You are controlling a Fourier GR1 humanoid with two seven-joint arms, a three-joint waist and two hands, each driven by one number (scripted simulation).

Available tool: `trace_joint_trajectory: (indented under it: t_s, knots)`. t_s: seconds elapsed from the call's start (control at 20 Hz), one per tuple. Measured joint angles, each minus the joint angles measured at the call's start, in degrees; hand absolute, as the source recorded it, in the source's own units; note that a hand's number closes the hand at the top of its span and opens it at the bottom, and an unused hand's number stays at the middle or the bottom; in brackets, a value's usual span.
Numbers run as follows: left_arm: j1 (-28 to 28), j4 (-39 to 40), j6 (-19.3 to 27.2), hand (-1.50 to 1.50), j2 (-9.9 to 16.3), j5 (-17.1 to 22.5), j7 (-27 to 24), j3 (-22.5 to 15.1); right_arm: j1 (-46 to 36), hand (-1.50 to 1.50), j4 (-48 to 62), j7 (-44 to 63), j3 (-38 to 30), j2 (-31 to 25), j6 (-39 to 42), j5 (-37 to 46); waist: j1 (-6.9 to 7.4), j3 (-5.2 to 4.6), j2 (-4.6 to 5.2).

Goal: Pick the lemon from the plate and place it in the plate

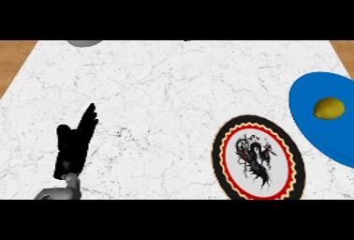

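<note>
A yellow lemon (328,108) lies on a blue plate (311,96) at the right edge of the head view. To the left of it and nearer to me sits a second plate (227,140), white with a black rim, a red and yellow border and a black dragon figure in the middle; nothing rests on it. My left hand (74,143) stands at the lower left, fingers straight and pointing up, far from both plates and holding nothing. No right hand shows.
The white marble counter (159,84) fills the view, with wood floor showing at its far left and far right corners. A grey rounded object (84,43) is cut off at the top edge.
</note>
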Motion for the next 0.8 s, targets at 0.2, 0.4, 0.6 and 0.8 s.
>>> trace_joint_trajectory:
  t_s: [0.2, 0.4, 0.6, 0.8]
  knots:
    - [-0.8, 0.9, -0.3, 0.0, 0.0, 0.2, -0.1, 0.3, 1.8, -1.5, 0.9, -2.3, -1.2, -0.7, -0.3, -1.2, 0.06, 0.05, 0.09]
    - [-0.6, 1.4, -0.2, 0.0, -0.2, 0.1, -0.7, 0.4, 3.5, -1.5, 1.6, -3.6, -2.3, -2.1, 0.3, -2.4, 0.04, 0.09, 0.12]
    - [-0.3, 0.6, 0.0, 0.0, -0.5, 0.0, -0.7, 0.2, 4.0, -1.5, 2.3, -3.0, -3.3, -2.7, -1.8, -3.3, 0.26, 0.14, 0.16]
    - [-0.1, 0.9, 0.6, 0.0, -1.1, -0.8, -1.2, -0.4, 5.3, -1.5, 2.5, -3.7, -3.6, -2.9, -2.5, -3.6, 0.22, 0.16, 0.18]
